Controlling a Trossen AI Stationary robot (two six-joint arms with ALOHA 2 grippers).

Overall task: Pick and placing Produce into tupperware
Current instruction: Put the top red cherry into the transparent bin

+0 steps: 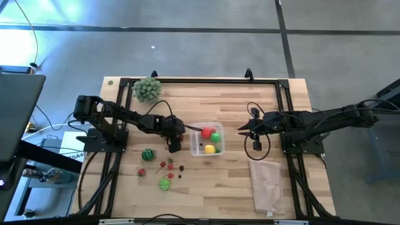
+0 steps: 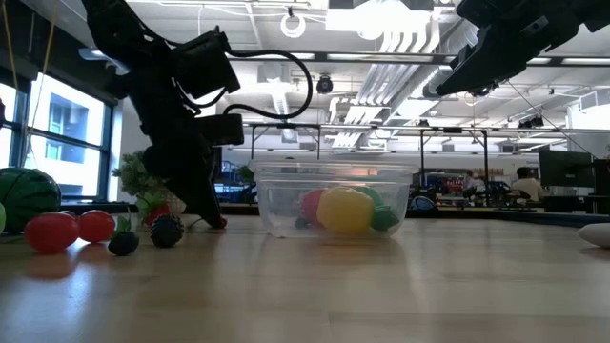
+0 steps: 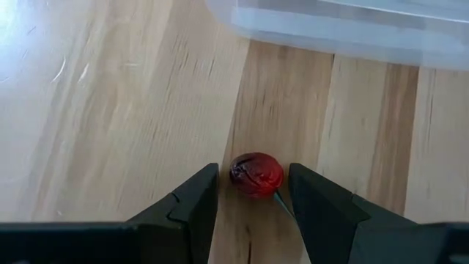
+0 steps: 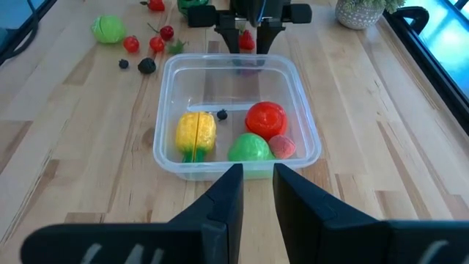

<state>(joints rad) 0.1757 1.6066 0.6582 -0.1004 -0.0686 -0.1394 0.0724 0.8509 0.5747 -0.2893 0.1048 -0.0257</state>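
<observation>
Left gripper (image 3: pixel 253 209) is straddling a small dark-red toy berry (image 3: pixel 256 174) on the table at 9 o'clock of the clear squarish plastic tupperware (image 1: pixel 207 139), fingers part-open, not visibly clamping; right gripper (image 1: pixel 242 129) is hovering at 3 o'clock, narrowly parted, carrying nothing

Your tupperware (image 4: pixel 167 158) sits upright and lidless on the bench, holding a yellow piece (image 4: pixel 196 132), a red one (image 4: pixel 265 117), a green one (image 4: pixel 250 147), a small pink one (image 4: pixel 283 147) and a tiny dark berry (image 4: pixel 221 114). Just beside its wall lies a dark-red berry (image 3: pixel 256 174). Farther off you have the striped green ball (image 1: pixel 147 154), a light green ball (image 1: pixel 164 184) and scattered red bits (image 1: pixel 166 165).
</observation>
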